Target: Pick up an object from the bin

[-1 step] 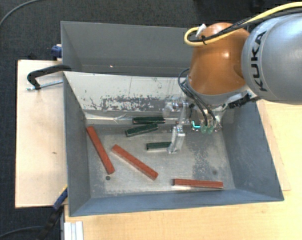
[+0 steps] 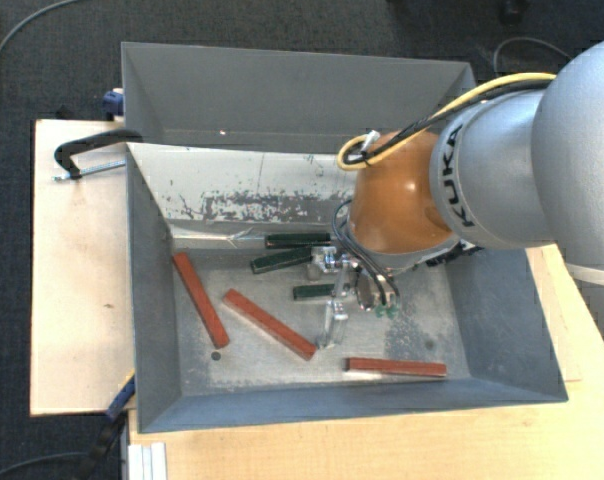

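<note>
Currently the two-finger gripper [image 2: 336,320] is hanging low over the middle of the grey metal bin [image 2: 152,268], just beneath the arm's orange wrist cover [image 2: 392,203]. Its metal tip is sitting just beside the right end of the slanted red-brown flat stick [image 2: 269,325], which is lying across the centre of the bin floor; whether the two are touching I cannot tell. A short dark green bar [image 2: 313,291] is lying level just to the gripper's left, very near it. Whether the gripper is standing wide or narrow I cannot tell either.

Farther back, two longer dark green bars [image 2: 297,239] [image 2: 280,261] are lying side by side near the rear wall. A second red-brown flat stick [image 2: 197,298] is lying diagonally by the left wall, well apart from the gripper. A third red-brown flat stick [image 2: 395,368] is lying level along the front wall, below and to the right of the gripper.
</note>
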Available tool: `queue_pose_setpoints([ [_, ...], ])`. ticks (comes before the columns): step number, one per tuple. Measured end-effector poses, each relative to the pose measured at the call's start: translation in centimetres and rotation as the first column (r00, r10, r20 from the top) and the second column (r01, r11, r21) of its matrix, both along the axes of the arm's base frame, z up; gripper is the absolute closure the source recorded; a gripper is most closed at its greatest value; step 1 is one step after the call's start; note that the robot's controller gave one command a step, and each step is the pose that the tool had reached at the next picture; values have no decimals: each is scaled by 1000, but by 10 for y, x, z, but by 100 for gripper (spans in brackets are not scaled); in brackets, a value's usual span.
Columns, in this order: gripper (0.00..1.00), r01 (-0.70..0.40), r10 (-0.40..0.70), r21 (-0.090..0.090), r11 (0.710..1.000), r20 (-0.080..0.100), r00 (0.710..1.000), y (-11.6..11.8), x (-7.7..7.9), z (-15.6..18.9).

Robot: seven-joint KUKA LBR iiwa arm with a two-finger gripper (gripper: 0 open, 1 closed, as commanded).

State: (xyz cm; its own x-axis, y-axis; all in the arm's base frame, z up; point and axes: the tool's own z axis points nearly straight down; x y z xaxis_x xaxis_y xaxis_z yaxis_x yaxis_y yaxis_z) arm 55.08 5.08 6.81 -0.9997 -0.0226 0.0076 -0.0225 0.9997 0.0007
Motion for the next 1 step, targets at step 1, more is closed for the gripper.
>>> queue_pose_setpoints([
  [1, 100, 1, -1, 2, 1000, 9, 1000, 0, 3, 5],
])
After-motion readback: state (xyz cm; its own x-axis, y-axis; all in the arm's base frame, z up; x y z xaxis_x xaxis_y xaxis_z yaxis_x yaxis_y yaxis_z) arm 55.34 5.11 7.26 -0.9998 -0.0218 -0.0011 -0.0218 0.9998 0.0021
